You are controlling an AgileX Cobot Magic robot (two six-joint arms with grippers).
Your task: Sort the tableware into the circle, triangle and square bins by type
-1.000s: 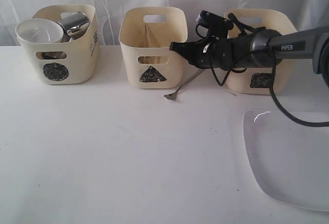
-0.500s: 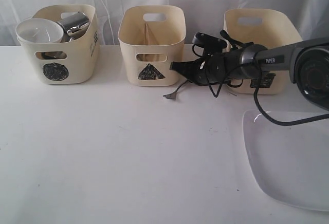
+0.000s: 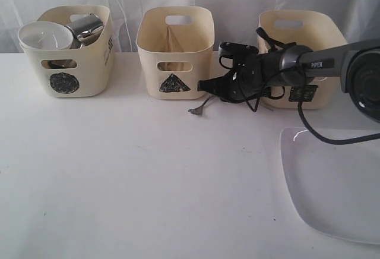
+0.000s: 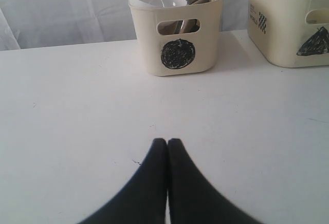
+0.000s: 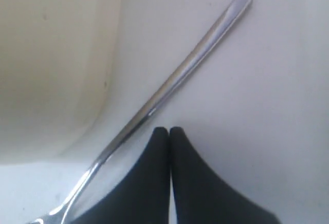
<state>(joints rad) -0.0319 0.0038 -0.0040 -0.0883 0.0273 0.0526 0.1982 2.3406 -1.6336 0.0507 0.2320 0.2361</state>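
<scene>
Exterior view: I count three bins along the far side of the bench (image 3: 119,182): circle bin (image 3: 71,63) left, triangle bin (image 3: 175,51) centre, square bin (image 3: 297,39) right. One fork (image 3: 202,106) lies on the bench, just beside the triangle bin's near right corner. The right hand (image 3: 202,85) hovers low over it. One tray (image 3: 332,182) sits near right. The circle bin shows one white bowl (image 3: 43,35) and at least one steel mug (image 3: 88,27).

Left wrist view: the left hand (image 4: 167,144) is pressed together and empty, well apart from the circle bin.

Right wrist view: the right hand is pressed together, pinching nothing, tips just beside the fork handle. I judge fork pickup is in hand. The next move calls for spreading the fingers astride the handle.
</scene>
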